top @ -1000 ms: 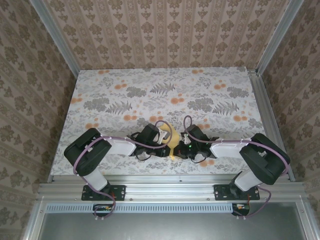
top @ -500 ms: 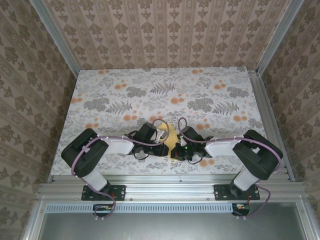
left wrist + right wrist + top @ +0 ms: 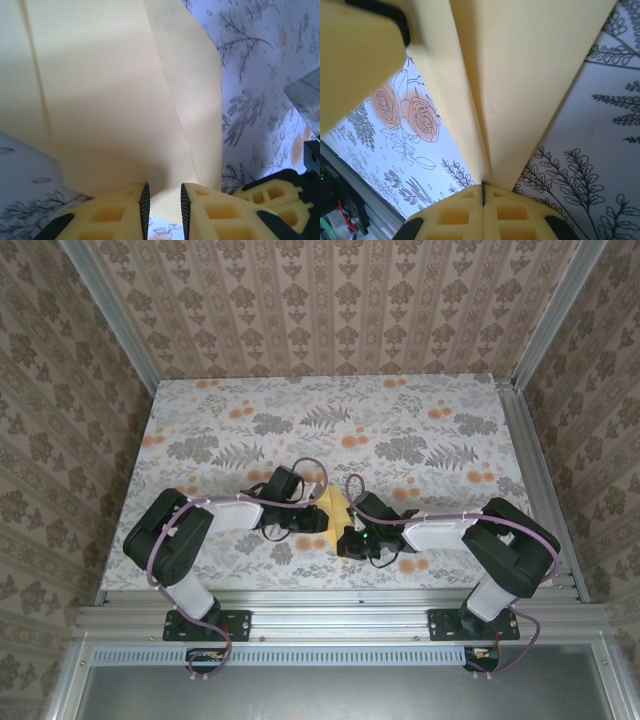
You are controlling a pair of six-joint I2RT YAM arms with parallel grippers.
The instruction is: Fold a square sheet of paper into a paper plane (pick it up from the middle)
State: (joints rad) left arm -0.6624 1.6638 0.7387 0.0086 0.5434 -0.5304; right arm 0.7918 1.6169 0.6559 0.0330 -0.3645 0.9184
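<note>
Both inward-bent arms hide most of my folded paper [image 3: 337,508]; right gripper [image 3: 483,193] pinches it, left gripper [image 3: 165,206] narrowly parted.

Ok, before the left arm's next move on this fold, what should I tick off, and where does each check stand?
1. Right gripper shut on the paper: ok, pinched at the fold line.
2. Left gripper open: ok, its jaws stand apart.
3. Paper edge out of the left gap: not ok, the lower edge sits between the jaws.
4. Clearance between the two grippers: cannot tell, they sit very close.
5. Paper untorn: ok, no tear seen.
</note>
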